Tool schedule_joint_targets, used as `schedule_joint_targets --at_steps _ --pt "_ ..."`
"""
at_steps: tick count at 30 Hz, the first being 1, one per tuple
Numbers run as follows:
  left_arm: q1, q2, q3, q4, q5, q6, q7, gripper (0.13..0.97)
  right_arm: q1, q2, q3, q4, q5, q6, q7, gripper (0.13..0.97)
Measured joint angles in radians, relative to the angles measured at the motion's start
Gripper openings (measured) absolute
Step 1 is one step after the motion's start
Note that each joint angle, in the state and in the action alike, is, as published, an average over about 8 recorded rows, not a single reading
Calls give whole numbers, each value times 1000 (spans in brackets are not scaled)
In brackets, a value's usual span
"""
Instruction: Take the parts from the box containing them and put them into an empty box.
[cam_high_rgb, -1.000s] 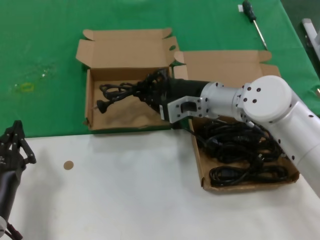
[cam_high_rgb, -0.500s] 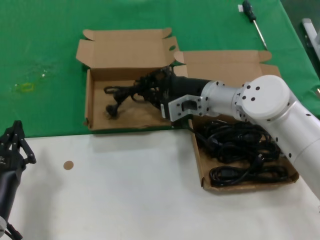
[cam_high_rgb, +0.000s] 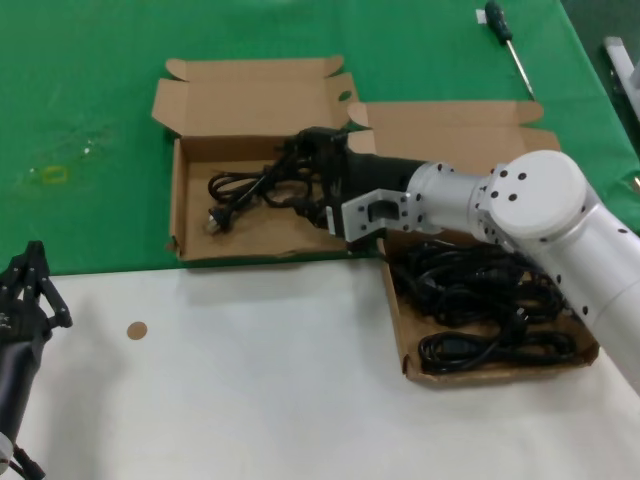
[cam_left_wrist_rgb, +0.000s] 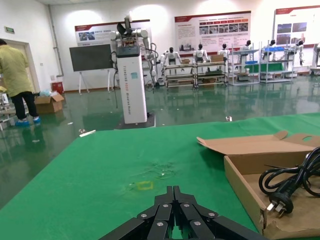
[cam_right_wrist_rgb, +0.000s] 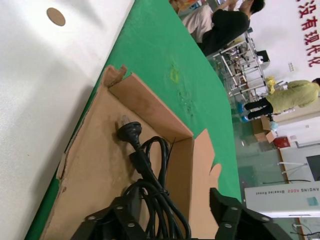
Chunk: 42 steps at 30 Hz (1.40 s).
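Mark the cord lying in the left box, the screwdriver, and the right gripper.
power cord (cam_high_rgb: 232, 190): head view, on its loops near the plug.
screwdriver (cam_high_rgb: 497, 20): head view, on the black handle.
right gripper (cam_high_rgb: 312, 172): head view, between its fingertips over the cord.

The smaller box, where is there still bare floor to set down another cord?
In the smaller box, bare cardboard lies along the near wall, in front of the cord. The far right corner is crowded by the right hand.

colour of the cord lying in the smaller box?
Black cord, plug included, against the brown cardboard box. Head view shows it best.
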Motion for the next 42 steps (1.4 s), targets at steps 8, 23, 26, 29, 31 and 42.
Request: schedule_joint_targets --at_steps 8,23,26,29,31,42 --pt "0 0 0 0 0 0 0 152 -31 39 9 74 3 -7 41 556" --pt "0 0 0 0 0 0 0 161 -90 98 24 201 5 -10 100 869" --pt "0 0 0 0 0 0 0 167 -91 98 25 202 5 -9 101 869" --pt "0 0 0 0 0 0 0 167 -99 97 29 206 8 -4 107 890" --pt "0 0 0 0 0 0 0 177 -108 97 34 213 13 3 115 910" --pt "0 0 0 0 0 0 0 308 -209 92 92 278 58 75 199 962"
